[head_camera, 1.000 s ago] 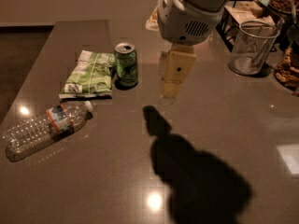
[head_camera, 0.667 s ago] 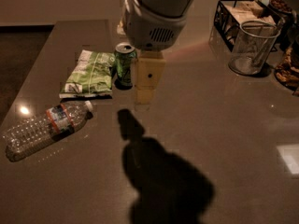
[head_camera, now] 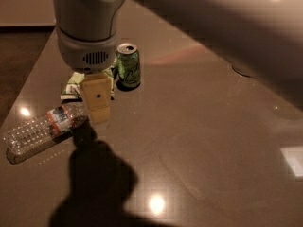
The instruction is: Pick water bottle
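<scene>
The water bottle (head_camera: 40, 132) lies on its side at the left of the brown table (head_camera: 203, 141). It is clear and ribbed, with a red-white-blue label band; its cap end is hidden behind the gripper. My gripper (head_camera: 98, 113), tan below a grey wrist housing, hangs just right of the bottle's label end, over its neck. Its shadow falls on the table below it. A green soda can (head_camera: 129, 65) stands upright just behind and right of the gripper.
A green snack bag (head_camera: 71, 89) lies behind the gripper, mostly hidden by it. My arm covers the upper right of the view. The table's left edge runs close behind the bottle, with dark floor beyond.
The gripper has moved left and nearer the bottle, past the can and bag. The arm now hides the glass and basket at the back right. The bottle, can and bag have not moved.
</scene>
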{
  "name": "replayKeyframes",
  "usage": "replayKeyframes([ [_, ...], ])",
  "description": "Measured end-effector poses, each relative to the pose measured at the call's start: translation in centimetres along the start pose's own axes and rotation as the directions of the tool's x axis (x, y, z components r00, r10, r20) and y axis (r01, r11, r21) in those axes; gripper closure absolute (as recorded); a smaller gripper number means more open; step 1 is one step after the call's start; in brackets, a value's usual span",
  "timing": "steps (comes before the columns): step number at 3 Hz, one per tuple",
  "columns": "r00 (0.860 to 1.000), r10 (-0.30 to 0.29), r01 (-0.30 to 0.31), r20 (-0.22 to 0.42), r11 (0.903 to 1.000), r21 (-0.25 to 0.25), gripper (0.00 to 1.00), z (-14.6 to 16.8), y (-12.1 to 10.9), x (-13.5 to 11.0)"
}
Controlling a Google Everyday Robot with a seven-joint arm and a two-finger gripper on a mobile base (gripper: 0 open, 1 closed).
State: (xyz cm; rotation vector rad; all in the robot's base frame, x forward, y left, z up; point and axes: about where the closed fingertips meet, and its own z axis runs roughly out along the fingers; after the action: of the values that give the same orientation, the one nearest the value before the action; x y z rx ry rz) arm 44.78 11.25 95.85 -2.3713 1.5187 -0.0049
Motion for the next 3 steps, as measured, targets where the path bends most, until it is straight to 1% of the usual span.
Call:
replayKeyframes([
  [1,0.997,-0.079,0.078,-0.015,0.9941,-0.075,0.0,3.4,0.2,-3.4],
  [2,0.992,-0.129,0.124,-0.019,0.9805,-0.152,0.0,6.6,0.8,-5.9],
  [3,0.987,-0.154,0.143,-0.036,0.967,-0.211,0.0,9.5,1.1,-7.5],
])
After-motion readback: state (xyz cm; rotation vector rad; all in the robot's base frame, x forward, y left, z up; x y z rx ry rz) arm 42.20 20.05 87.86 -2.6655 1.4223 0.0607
